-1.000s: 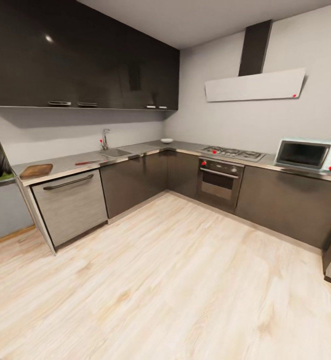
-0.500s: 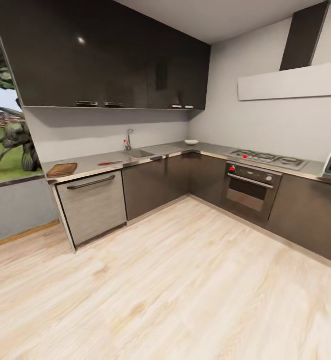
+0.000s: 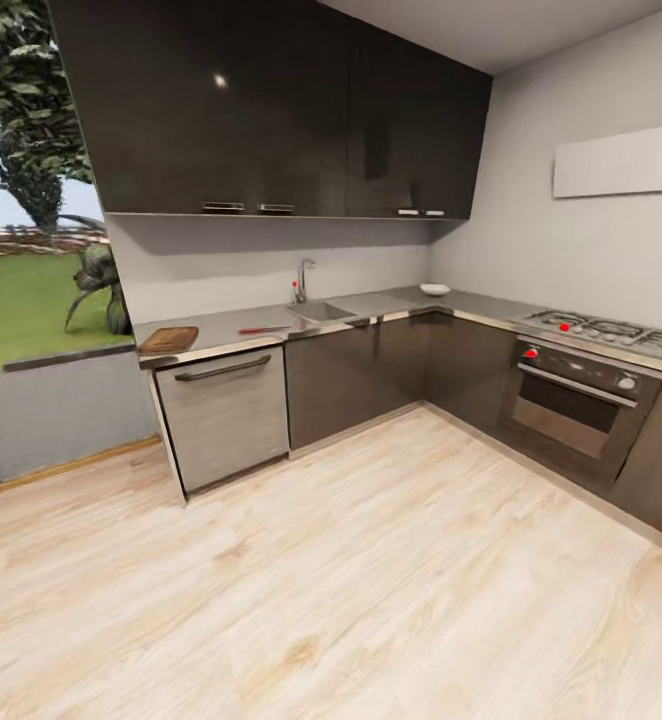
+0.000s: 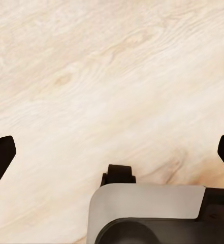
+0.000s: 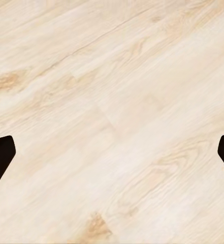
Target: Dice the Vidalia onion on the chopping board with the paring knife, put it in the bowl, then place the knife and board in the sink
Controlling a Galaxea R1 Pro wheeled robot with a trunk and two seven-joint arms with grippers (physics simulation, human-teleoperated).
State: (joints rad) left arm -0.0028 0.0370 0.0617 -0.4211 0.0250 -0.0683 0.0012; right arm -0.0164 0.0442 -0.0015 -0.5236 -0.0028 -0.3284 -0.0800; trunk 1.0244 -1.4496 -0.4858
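Across the room, the grey countertop [image 3: 221, 325] carries the dark-brown chopping board [image 3: 168, 340] at its left end. The paring knife [image 3: 262, 329] with its red handle lies between the board and the sink [image 3: 321, 311], whose chrome tap [image 3: 300, 279] rises behind it. The white bowl [image 3: 434, 289] sits in the far corner of the worktop. The onion is hidden from here. My left gripper [image 4: 112, 155] hangs open over the wooden floor, holding nothing. My right gripper [image 5: 112, 157] is likewise open over bare floor.
Dark cabinets run in an L under the worktop, with a dishwasher front [image 3: 225, 410] below the board and an oven [image 3: 574, 395] with hob at right. Wide pale wood floor [image 3: 371, 560] lies between me and the counters. The robot's base [image 4: 147, 213] shows under the left wrist.
The head view has swung left: counter, sink and board shifted rightward in the picture, the microwave left view, and a garden window appeared at left. The things themselves have not moved.
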